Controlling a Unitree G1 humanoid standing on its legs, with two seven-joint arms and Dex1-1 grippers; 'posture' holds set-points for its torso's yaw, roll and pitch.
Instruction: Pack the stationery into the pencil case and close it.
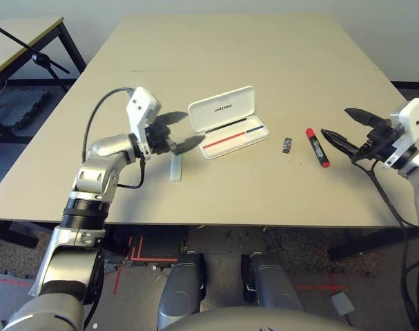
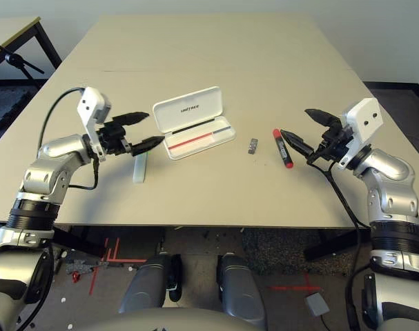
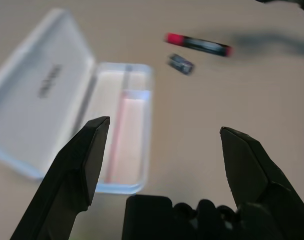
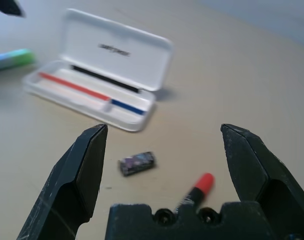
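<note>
Three loose items wait outside the pencil case [image 1: 228, 123], which lies open near the middle of the table [image 1: 264, 48], lid tipped back, with a red-and-blue pencil already in its tray.

Take the case as your landmark. The pale stick with a light-green end [image 1: 176, 167] lies just off its left end, toward you. The tiny dark block [image 1: 287, 145] sits a little beyond its right end, and the red marker [image 1: 317, 147] lies just past the block, farther right.

You have both sets of jaws spread wide and gripping nothing. Your left gripper [image 1: 173, 132] hovers above the table beside the case's left end, with the stick under and slightly nearer you than its fingertips. Your right gripper [image 2: 302, 131] points in toward the case from the right, and the marker lies near its lower fingertip, apart from it.

I judge all three as light and stiff, likely to skate on the smooth tabletop. Pinch the marker and the stick across the middle of the barrel so they don't pivot. The block gives little purchase; close squarely on its short sides. The case looks like hard plastic and may slide when you press the lid.
</note>
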